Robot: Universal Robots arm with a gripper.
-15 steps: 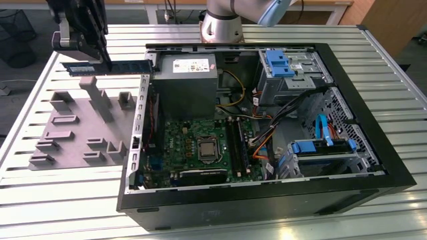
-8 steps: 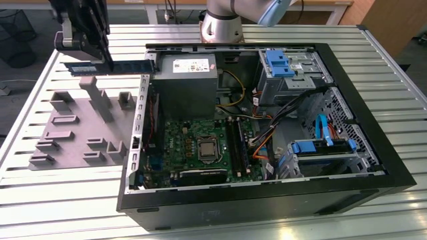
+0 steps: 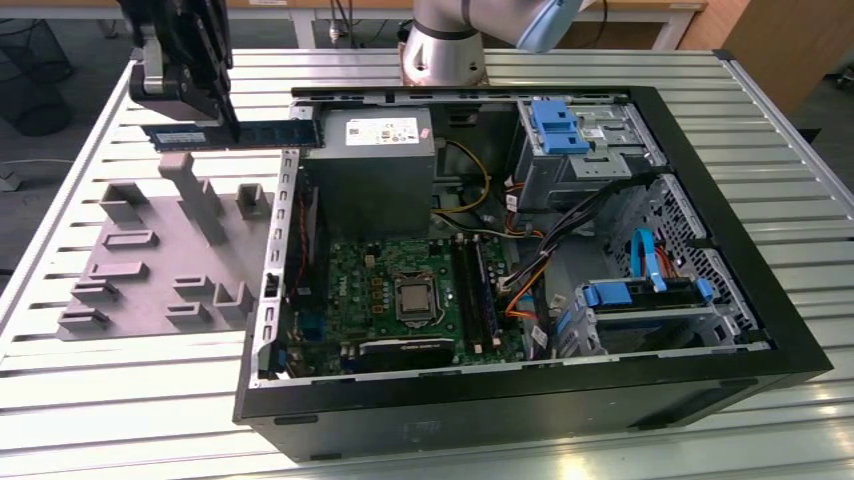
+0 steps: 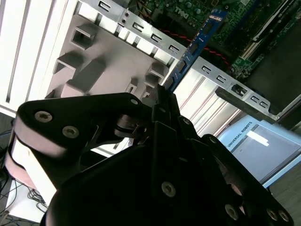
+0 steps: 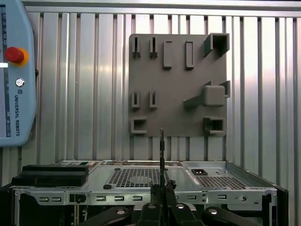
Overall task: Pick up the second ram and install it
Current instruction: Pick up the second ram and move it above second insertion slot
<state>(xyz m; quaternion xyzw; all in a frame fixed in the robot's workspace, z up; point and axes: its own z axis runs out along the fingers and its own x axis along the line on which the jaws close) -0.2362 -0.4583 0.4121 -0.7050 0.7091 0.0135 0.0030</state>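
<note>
Above the table (image 3: 160,390), between the grey holder tray (image 3: 147,270) and the open computer case (image 3: 534,400), the memory stick (image 3: 274,131) is held level, clamped in the closed gripper (image 3: 222,126); one end is overlapped with the case wall beside the power supply (image 3: 374,150).

An open black computer case (image 3: 507,405) is laid on its side on a slatted metal table (image 3: 120,400). Inside it a green motherboard (image 3: 400,290) is seen, with a grey power-supply box (image 3: 380,160) mounted just beside it and orange and black cables (image 3: 534,265) run alongside. A blue drive bracket (image 3: 554,125) and a second blue bracket (image 3: 641,292) are fitted towards the exterior view's right. A grey holder tray (image 3: 147,260) with upright posts is set flat on the table, just beside the case, at the exterior view's left.
</note>
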